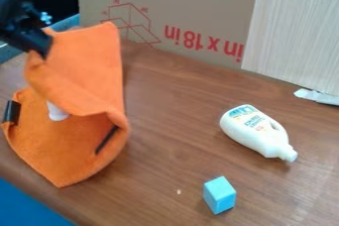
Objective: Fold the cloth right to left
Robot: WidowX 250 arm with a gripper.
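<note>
Brown wood-grained, the counter (165,145) carries a soft orange cloth (86,88) at its left, partly flat and partly raised into a loose flap over the lower portion. The black two-finger hand (43,54) pinches the flap near its upper left, presumably so that the right part can be laid across to the left; the next move likely calls for lowering and letting go gently, lest the flap slump or bunch. Under the flap shows a white rounded object (57,112), perhaps something tucked in the fold, which could keep it from lying flat. A short black piece (11,112) sits at the cloth's left edge, and a thin black strip (106,140) near its right.

Well apart to the right, a white plastic bottle (258,132) lies on its side, with a light-blue block (220,195) nearer the front. Behind stands brown cardboard (165,7).
</note>
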